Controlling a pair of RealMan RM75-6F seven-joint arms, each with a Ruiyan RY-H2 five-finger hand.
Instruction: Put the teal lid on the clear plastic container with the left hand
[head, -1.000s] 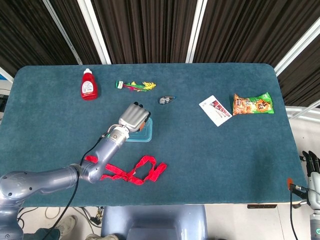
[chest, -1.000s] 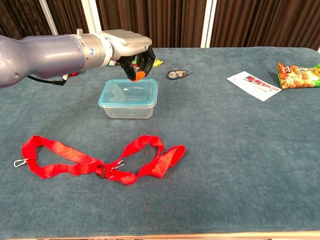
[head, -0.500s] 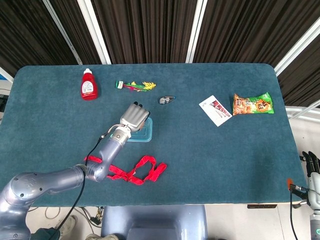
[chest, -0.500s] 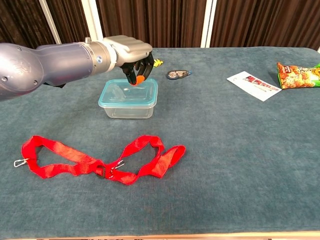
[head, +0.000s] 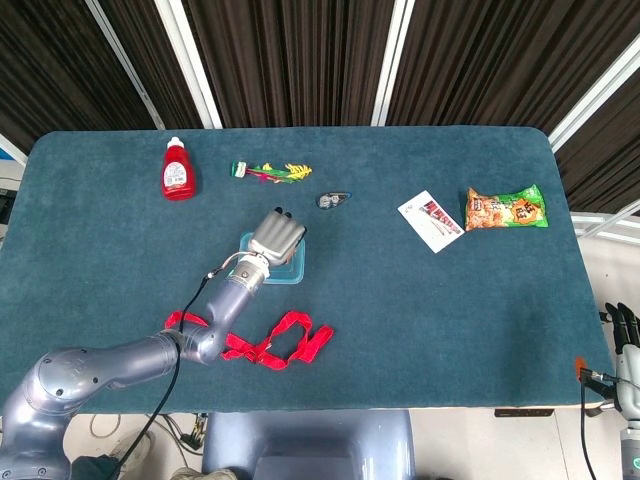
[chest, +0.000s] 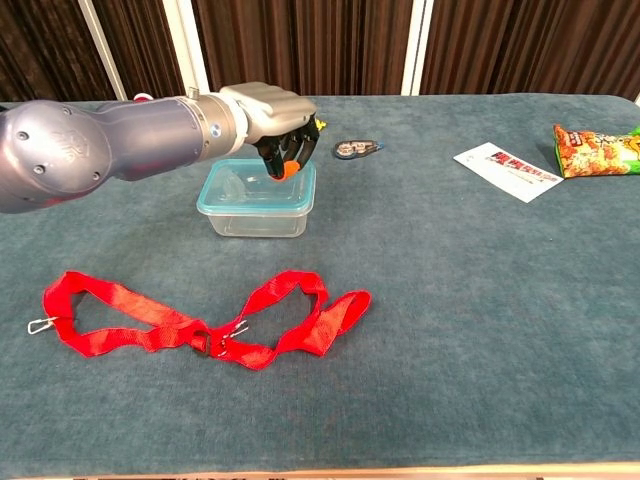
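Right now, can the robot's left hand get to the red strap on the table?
Probably yes. The left hand is over the clear plastic container, and the red strap lies just nearer the robot with nothing between them.

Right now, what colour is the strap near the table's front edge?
Red; the strap shows best in the chest view.

The left robot hand (head: 276, 237) sits over the lidded container (head: 287, 267) near the table (head: 420, 330) middle. A red strap (head: 270, 345) lies toward the near edge. A ketchup bottle (head: 177, 169) stands near the far left corner; a snack bag (head: 505, 209) lies toward the right edge. The right robot hand (head: 627, 335) hangs off the near right corner.
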